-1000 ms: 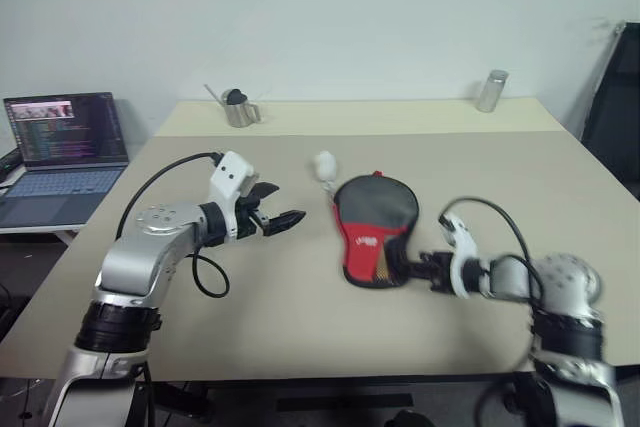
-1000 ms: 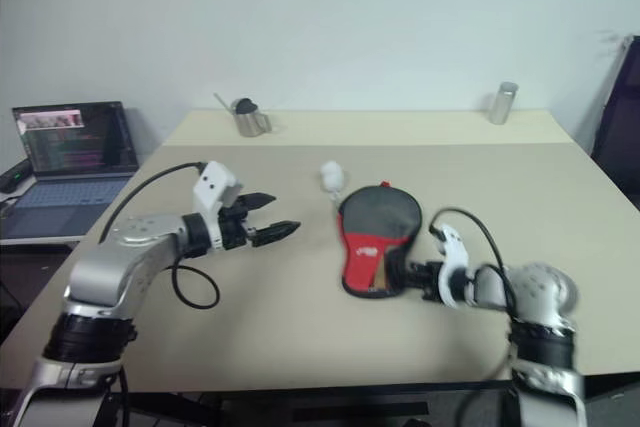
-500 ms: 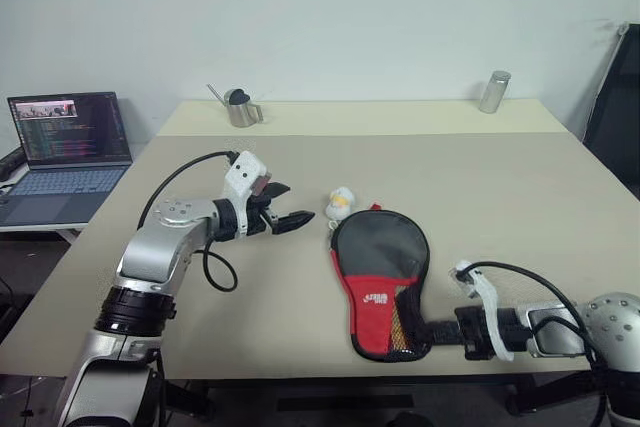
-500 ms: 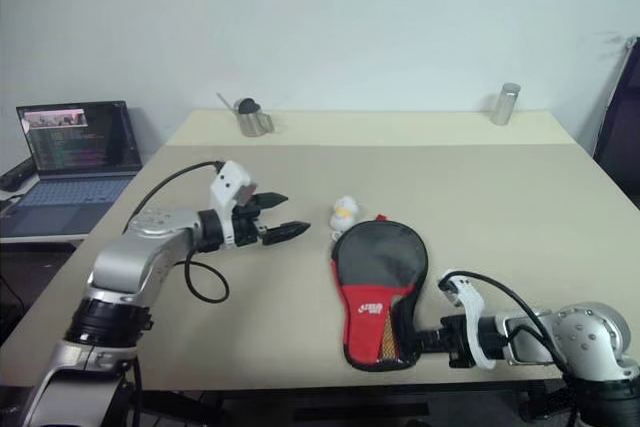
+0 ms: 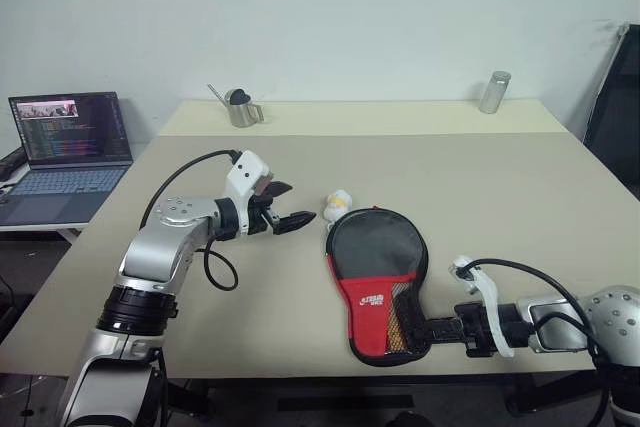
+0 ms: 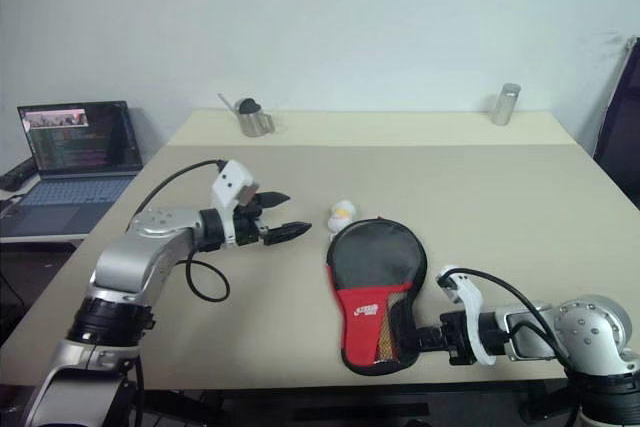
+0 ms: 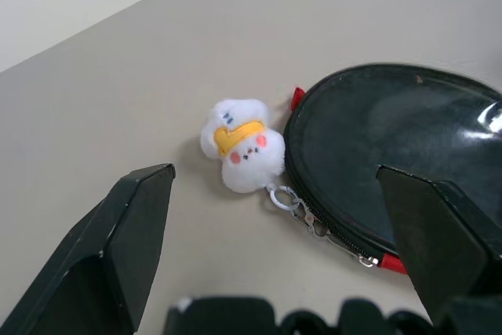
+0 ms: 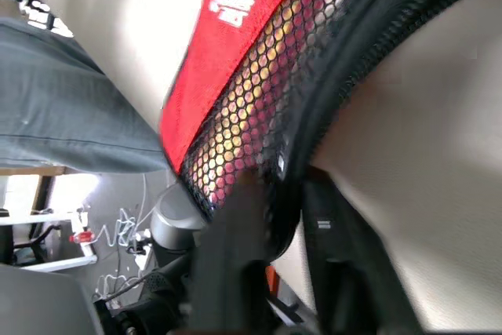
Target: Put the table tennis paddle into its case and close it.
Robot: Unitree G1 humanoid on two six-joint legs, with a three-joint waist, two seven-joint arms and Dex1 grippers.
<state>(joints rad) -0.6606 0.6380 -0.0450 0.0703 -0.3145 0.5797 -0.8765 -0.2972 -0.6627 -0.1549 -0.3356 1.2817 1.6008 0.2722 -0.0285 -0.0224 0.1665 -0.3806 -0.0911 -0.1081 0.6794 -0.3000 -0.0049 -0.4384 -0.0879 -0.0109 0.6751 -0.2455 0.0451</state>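
Black-and-red fabric, the case (image 5: 378, 280) lies near the table's (image 5: 520, 197) front edge, its narrow end pinched by the right gripper (image 5: 432, 330); left gripper (image 5: 291, 216) gapes, empty.

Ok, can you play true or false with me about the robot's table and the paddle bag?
1. The case lies flat on the table. True.
2. A little white plush charm sits beside the case's round end. True.
3. The left gripper is squeezing the charm. False: it is open and apart from it.
4. The right gripper is at the case's narrow red end. True.
5. The laptop is closed. False: its screen is up and lit.
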